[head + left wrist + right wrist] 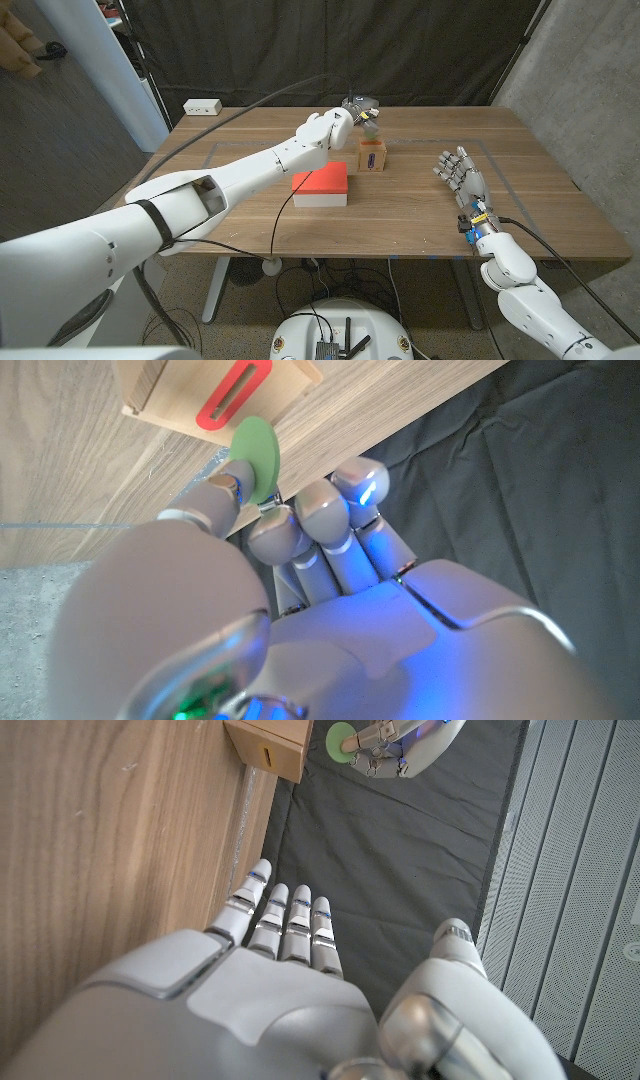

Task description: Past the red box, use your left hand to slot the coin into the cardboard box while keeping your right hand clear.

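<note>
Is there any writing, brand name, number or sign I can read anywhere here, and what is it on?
No readable text in any view.
Cardboard box: only a red-rimmed slot, no lettering.
Red box: plain, nothing printed.
Green coin pinched by the left hand: blank face.
White object at the table's far corner: too small to tell.

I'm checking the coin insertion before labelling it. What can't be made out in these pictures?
- Head view: the green coin is too small to judge against the slot of the cardboard box; the left hand crowds it.
- Left wrist view: the box is cut off by the picture's edge, so part of its red-rimmed slot is lost.
- Right wrist view: the right hand shows its back; its palm side is hidden.
</note>
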Robot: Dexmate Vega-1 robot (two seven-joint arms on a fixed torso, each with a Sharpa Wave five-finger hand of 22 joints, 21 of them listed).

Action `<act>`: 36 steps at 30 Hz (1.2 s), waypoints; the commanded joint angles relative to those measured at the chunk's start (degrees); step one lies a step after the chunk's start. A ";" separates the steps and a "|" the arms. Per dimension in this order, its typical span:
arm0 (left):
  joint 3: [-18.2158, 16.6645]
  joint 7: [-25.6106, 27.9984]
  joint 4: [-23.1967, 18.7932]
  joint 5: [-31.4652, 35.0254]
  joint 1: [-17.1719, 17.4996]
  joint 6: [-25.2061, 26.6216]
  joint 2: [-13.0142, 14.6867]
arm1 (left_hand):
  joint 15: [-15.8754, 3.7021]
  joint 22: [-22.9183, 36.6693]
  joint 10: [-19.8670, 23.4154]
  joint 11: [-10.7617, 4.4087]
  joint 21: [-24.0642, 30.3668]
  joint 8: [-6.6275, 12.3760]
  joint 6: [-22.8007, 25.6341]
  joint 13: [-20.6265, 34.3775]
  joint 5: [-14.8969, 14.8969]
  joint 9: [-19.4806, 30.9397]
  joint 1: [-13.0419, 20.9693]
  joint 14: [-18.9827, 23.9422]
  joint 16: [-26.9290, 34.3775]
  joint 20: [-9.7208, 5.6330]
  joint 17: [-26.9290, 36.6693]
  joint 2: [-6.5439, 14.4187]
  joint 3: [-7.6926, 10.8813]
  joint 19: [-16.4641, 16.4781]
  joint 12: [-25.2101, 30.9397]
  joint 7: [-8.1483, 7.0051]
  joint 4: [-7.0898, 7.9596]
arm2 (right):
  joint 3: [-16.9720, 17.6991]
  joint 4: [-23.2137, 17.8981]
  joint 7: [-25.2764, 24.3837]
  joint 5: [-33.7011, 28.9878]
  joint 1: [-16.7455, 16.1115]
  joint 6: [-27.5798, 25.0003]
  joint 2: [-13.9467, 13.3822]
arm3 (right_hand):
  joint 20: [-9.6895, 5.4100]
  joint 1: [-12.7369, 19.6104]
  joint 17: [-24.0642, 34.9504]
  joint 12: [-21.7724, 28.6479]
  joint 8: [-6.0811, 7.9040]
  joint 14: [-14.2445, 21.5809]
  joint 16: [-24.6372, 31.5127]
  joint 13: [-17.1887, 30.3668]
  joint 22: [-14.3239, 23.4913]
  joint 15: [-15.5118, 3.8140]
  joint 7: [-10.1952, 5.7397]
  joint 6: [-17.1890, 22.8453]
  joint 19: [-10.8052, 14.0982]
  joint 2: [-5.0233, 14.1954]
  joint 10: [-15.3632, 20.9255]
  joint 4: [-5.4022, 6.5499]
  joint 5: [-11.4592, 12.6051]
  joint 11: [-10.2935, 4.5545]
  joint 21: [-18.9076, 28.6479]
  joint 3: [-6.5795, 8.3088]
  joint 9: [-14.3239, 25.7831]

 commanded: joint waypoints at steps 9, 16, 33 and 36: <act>1.56 2.54 5.52 -0.79 -0.87 -2.54 -2.18 | 0.05 -0.11 -0.06 0.01 -0.13 0.60 2.56 0.20 0.21 0.13 2.10 -0.01 -0.43 -4.19 0.03 1.75 -0.15 -0.08 -0.01 0.16 0.03 | 0.17 0.49 0.02 0.30 -0.23 0.00 0.19 | 0.23 0.28 0.08 0.00 -0.09 0.37 -0.01 -0.01 0.14 -0.10 0.48 0.49 0.21 0.05 0.44 -0.02 -0.04 -0.12 0.01 -0.04 0.11; 2.05 2.46 7.26 -1.23 -1.37 -2.61 -3.03 | 0.06 -0.30 -0.04 -0.08 -0.07 0.59 2.51 -0.04 0.17 0.23 2.18 0.04 -0.43 -4.20 0.21 1.72 -0.23 -0.05 -0.21 0.13 0.00 | 0.02 1.05 0.32 0.60 -0.03 0.18 0.45 | 0.27 0.30 0.06 0.01 -0.09 0.32 -0.04 0.00 0.14 -0.02 0.59 0.51 0.16 0.06 0.48 -0.02 -0.04 -0.11 -0.01 -0.05 0.11; 2.71 2.47 9.10 -2.52 -1.91 -3.20 -3.45 | 0.04 -0.63 -0.14 -0.11 -0.14 0.46 2.54 0.23 0.17 0.21 2.28 0.11 -0.62 -4.19 0.13 1.63 -0.31 -0.14 -0.14 0.02 0.00 | -0.37 1.96 0.63 0.78 0.73 0.16 0.69 | 0.36 0.34 0.02 0.04 -0.10 0.37 -0.02 0.01 0.14 0.09 0.48 0.50 0.17 0.11 0.59 -0.03 -0.05 -0.06 -0.01 -0.06 0.12; 2.83 2.50 9.33 -2.67 -1.99 -3.32 -3.52 | 0.04 -0.66 -0.20 -0.04 -0.32 0.46 2.61 0.35 0.21 0.19 2.17 0.08 -0.68 -4.15 0.09 1.61 -0.26 -0.41 -0.10 0.04 0.07 | -0.47 2.01 0.65 0.88 0.90 0.03 0.73 | 0.38 0.35 0.02 0.04 -0.08 0.36 -0.03 0.01 0.14 0.10 0.43 0.54 0.19 0.12 0.58 -0.03 -0.05 -0.08 0.00 -0.06 0.12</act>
